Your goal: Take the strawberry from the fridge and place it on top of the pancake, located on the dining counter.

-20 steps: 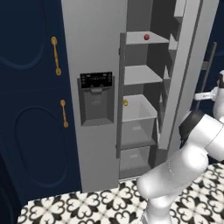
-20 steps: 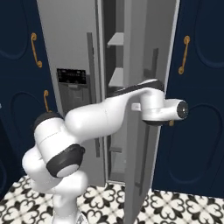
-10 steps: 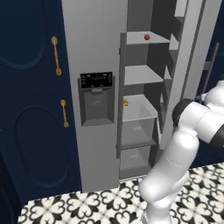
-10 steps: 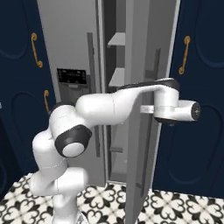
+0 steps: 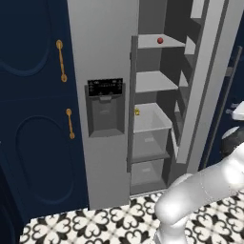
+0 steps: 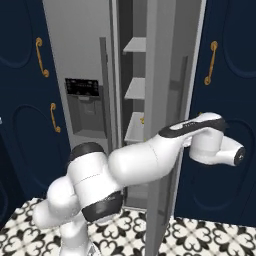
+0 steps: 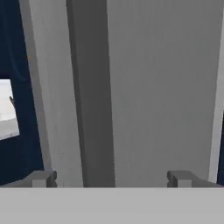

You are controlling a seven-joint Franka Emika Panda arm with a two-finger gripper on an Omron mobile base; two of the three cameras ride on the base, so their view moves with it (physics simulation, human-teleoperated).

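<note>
My arm has swung further right since a second ago, fridge (image 5: 105, 57) door wider; jaws (image 7: 111, 177) spread open, empty, strawberry (image 5: 160, 41) sitting on its shelf.

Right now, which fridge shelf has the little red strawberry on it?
The top shelf of the open fridge: the strawberry sits there, while the shelf below is bare and a yellow item lies lower.

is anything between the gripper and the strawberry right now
Yes. The gripper is outside the fridge, facing the outer face of its open door, fingers apart and empty. The strawberry sits on an upper shelf inside, on the door's far side. The arm would likely have to come round the door's edge to reach it.
</note>
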